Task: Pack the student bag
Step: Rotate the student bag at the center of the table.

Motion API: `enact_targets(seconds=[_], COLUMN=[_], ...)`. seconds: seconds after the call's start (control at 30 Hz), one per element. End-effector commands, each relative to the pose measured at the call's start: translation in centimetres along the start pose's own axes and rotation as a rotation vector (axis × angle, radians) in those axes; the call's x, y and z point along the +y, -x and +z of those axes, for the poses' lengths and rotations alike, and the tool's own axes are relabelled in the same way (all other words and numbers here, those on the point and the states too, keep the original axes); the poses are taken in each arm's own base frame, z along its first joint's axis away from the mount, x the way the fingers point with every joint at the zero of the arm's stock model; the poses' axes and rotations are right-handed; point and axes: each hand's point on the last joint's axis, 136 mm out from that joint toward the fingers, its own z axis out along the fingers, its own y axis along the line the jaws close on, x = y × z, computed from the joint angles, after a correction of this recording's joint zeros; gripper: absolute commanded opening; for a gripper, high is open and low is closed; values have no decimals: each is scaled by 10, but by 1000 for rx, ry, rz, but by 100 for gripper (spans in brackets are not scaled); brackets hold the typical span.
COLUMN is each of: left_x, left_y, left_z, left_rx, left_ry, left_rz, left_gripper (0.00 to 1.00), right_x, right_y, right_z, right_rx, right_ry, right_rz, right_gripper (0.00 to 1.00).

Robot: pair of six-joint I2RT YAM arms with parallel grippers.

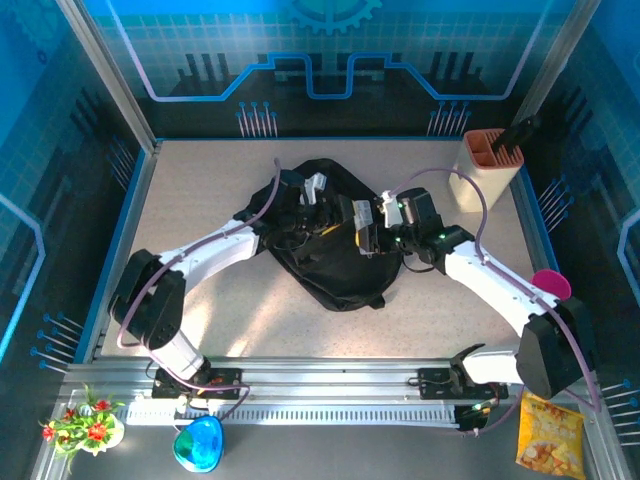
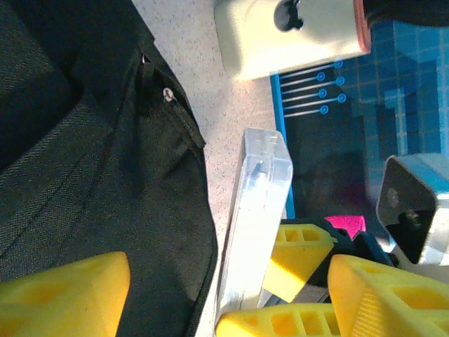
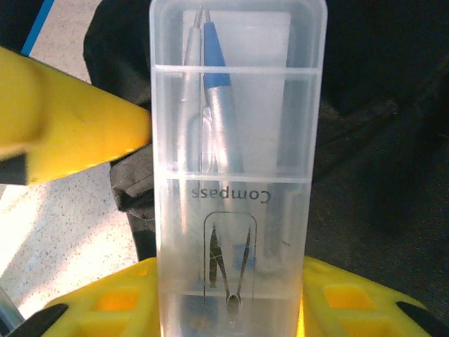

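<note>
The student bag (image 1: 340,280) lay slumped flat in the middle of the counter (image 1: 200,180), its long axis running roughly far to near with the near end leaning a little right; which end was its top could not be told. It was a soft, rounded black mass, and the left wrist view showed woven, twill-like fabric, stitched seams and a small metal stud (image 2: 167,93) near one edge. The counter was pale and speckled. Above the bag's far part, the right hand (image 3: 231,295) was clamped on the lower end of a compass case (image 3: 238,175), a clear, hard plastic box, long and flat with rounded corners, printed with the word "Compass" and a small drawing, with blue and silver instrument parts inside. The case's long axis pointed straight away from that hand. The left hand (image 2: 228,274) had its ribbed yellow fingers apart on either side of the case, one fingertip (image 3: 133,130) at the case's side wall. A cream holder (image 1: 488,170) with a terracotta insert stood in the far right corner.
</note>
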Motion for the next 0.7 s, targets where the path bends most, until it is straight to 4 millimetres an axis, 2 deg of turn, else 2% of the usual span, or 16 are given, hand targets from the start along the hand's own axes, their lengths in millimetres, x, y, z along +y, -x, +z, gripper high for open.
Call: enact_targets(seconds=[0.0, 0.2, 0.5, 0.6, 0.67], left_x=[-13, -3, 3, 0, -1], left_y=[1, -1, 1, 6, 12], left_z=[8, 17, 27, 21, 15], left_rx=[36, 44, 64, 47, 33], left_ry=[-90, -76, -60, -51, -56], left_rz=[-23, -47, -63, -44, -40], left_gripper=[68, 55, 27, 16, 14], right_x=[20, 20, 27, 25, 22], right_y=[18, 9, 9, 14, 19], right_z=[1, 15, 22, 19, 13], right_rx=[-44, -16, -20, -40, -69], right_ry=[63, 95, 160, 170, 189], right_rz=[-63, -58, -37, -9, 32], right_gripper=[37, 37, 39, 48, 61])
